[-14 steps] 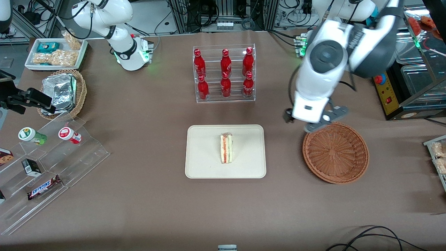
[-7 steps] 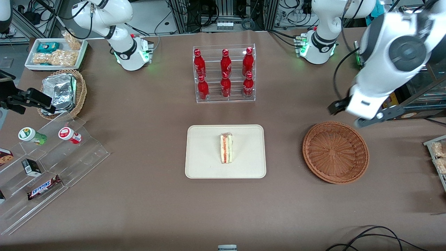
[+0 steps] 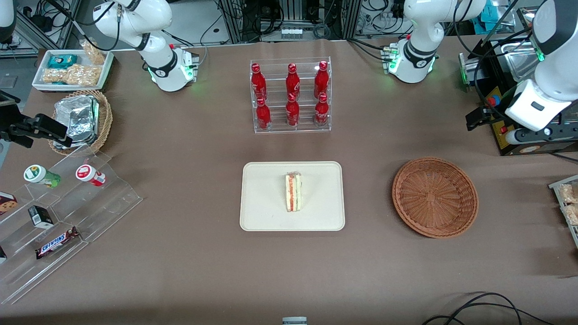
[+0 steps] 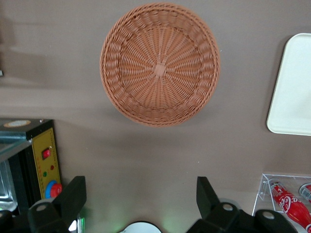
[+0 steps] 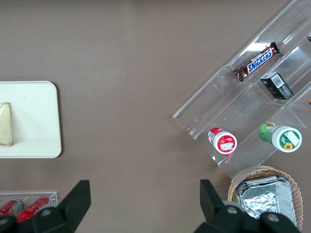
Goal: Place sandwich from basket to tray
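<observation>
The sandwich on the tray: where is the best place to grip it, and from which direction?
From straight above, probably across the two bread faces. The sandwich stands on edge on the tray, filling facing up, so those flat sides suit the fingers. The pincer is open, well above the table near the basket.

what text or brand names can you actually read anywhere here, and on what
"SNICKERS": on the chocolate bar lying in the clear stepped display rack.
Red bottles in the clear rack: white script logo, too small to read.
Round-lidded cups, the small dark box and the yellow control box: labels unreadable.
The gripper, open, above the table near the basket, shows no text.
</observation>
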Motion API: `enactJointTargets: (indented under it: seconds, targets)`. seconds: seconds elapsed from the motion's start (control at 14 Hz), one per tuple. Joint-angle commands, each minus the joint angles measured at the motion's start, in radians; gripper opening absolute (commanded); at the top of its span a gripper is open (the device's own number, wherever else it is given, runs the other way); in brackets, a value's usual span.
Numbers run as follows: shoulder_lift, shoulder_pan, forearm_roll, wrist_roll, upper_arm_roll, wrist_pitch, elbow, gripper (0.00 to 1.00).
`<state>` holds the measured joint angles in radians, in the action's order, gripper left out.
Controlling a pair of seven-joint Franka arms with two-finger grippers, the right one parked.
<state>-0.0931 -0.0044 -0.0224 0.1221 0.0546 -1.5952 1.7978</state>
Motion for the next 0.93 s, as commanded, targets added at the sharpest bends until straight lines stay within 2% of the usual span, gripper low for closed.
enactJointTargets:
  seconds: [0.0, 0.14, 0.29, 0.86]
  targets:
    - [0.055, 0.007, 0.006, -0.053, 0.010, 0.021, -0.104, 1.00]
    - [0.078, 0.009, -0.004, -0.116, 0.005, 0.011, -0.132, 1.00]
    - [0.087, 0.000, 0.009, -0.134, -0.042, 0.009, -0.132, 1.00]
    - [0.102, -0.002, 0.013, -0.139, -0.044, -0.017, -0.158, 1.00]
